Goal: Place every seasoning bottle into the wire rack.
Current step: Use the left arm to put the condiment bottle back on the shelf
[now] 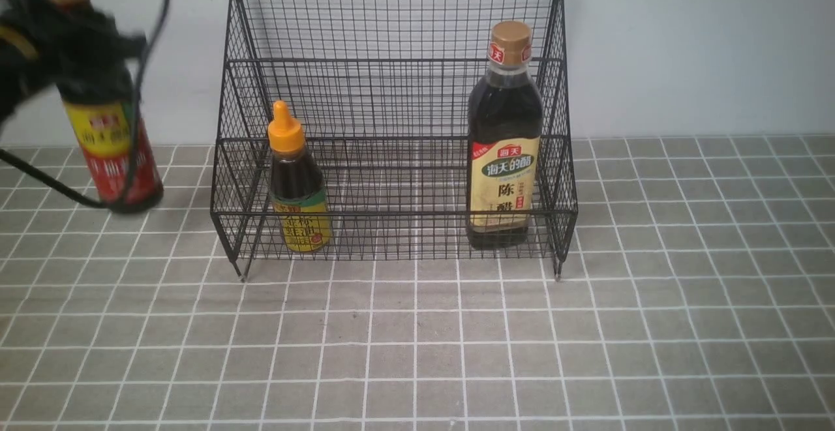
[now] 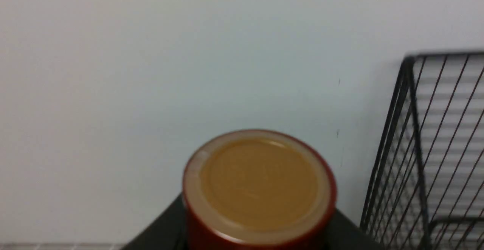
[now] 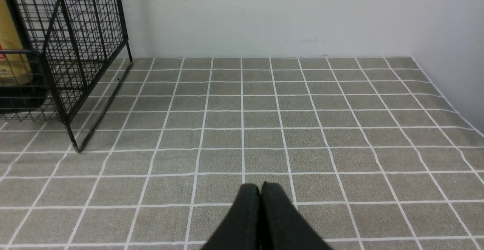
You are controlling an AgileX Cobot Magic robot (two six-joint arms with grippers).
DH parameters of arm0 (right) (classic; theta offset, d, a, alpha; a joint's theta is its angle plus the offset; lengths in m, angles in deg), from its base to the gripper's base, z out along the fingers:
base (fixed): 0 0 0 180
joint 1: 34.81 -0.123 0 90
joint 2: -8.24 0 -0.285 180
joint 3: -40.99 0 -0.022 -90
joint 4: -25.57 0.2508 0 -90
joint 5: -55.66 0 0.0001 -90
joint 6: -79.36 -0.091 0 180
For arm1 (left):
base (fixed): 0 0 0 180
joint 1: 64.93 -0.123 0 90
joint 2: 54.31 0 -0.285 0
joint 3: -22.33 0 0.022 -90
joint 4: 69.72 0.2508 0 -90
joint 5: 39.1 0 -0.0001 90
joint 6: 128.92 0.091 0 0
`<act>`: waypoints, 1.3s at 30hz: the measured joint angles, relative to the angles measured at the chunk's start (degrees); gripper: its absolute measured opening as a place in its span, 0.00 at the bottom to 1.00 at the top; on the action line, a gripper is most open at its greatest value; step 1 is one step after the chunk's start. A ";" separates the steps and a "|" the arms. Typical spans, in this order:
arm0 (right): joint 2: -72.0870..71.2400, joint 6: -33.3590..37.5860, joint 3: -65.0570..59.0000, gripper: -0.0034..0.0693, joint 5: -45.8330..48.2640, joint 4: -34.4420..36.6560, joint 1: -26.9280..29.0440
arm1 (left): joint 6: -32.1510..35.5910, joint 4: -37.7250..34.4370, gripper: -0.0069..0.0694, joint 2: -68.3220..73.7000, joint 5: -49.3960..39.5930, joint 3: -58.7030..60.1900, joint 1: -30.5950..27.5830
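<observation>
At the far left of the front view, my left gripper (image 1: 78, 53) is shut on the upper part of the tall seasoning bottle with the red-yellow label (image 1: 114, 150). The bottle leans a little and is blurred. The left wrist view shows its tan cap (image 2: 259, 182) close up, with dark fingers (image 2: 159, 233) on either side. The wire rack (image 1: 391, 59) stands against the wall. Inside it are the short bottle with the orange pointed cap (image 1: 297, 190) at the left and the tall beige-label bottle (image 1: 503, 157) at the right. My right gripper (image 3: 260, 189) is shut and holds nothing, low over the tiles.
A grey tiled cloth (image 1: 417, 340) covers the table. The white wall (image 1: 685, 46) runs right behind the rack. A black cable (image 1: 39, 180) hangs by the held bottle. The rack's side and leg (image 3: 72, 136) are to the left of my right gripper.
</observation>
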 joint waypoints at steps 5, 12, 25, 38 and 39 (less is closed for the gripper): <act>0.00 0.00 0.00 0.03 0.00 0.00 0.00 | -3.06 1.12 0.43 -3.62 -0.21 -3.65 2.83; 0.00 0.00 0.00 0.03 0.00 0.00 0.00 | -4.86 5.75 0.43 -4.70 -0.95 -7.74 7.68; 0.00 0.00 0.00 0.03 0.00 0.00 0.00 | -6.71 7.53 0.43 -2.75 5.87 -8.46 14.35; 0.00 0.00 0.00 0.03 0.00 0.00 0.00 | -16.80 15.38 0.43 5.37 12.13 -8.58 14.41; 0.00 0.00 0.00 0.03 0.00 0.00 0.00 | -17.69 16.65 0.43 6.33 13.70 -8.87 14.41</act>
